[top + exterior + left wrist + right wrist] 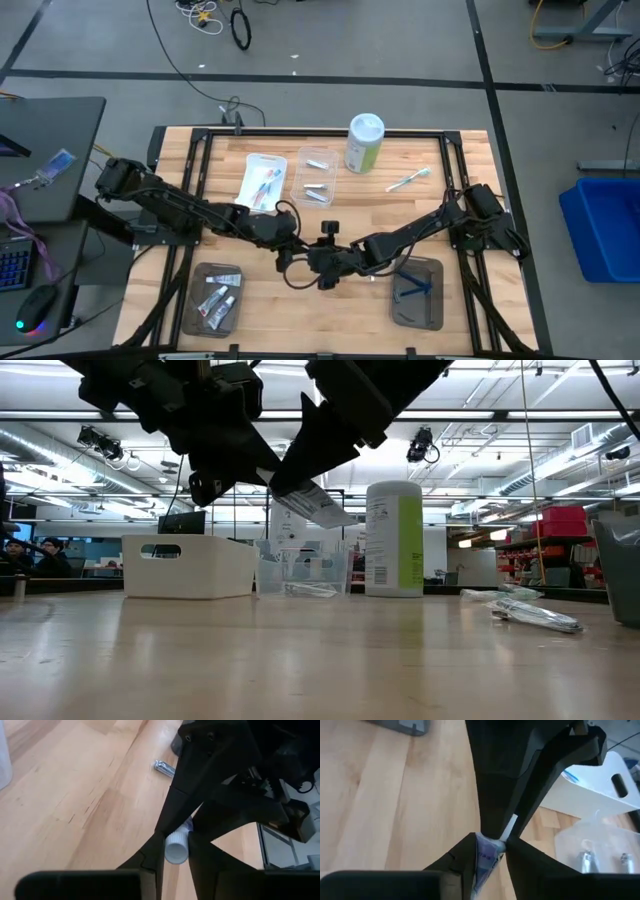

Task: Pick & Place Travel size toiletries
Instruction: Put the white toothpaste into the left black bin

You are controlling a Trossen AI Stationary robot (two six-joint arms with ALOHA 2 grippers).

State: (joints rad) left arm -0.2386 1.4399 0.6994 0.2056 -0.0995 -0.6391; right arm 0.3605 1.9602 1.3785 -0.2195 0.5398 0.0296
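Observation:
Both grippers meet above the table's middle, each shut on one small white tube [318,506] with a white cap and blue print, lifted clear. My left gripper [301,245] comes from the left and my right gripper [332,258] from the right. The left wrist view shows the tube's cap [177,848]. The right wrist view shows its flat crimped end [485,856]. More tubes lie in the near-left grey tray [213,298], and dark blue razors lie in the near-right grey tray [418,293]. A toothbrush [408,180] lies on the table. My left gripper [176,854] pinches the tube's cap end [177,848] between its two fingers, coming slanted down from the table's left; the tube lies along the fingers, clear of the table. My right gripper [487,856] pinches the tube's crimped end [485,856] between its two fingers, coming from the table's right, opposite the other gripper.
At the far side stand a white tray [262,180] with toothbrushes, a clear tray [318,175] with silvery tubes, and a tall green-and-white canister [365,145]. A silvery item [164,767] lies on the wood by a grey tray. Bare wood lies under the grippers.

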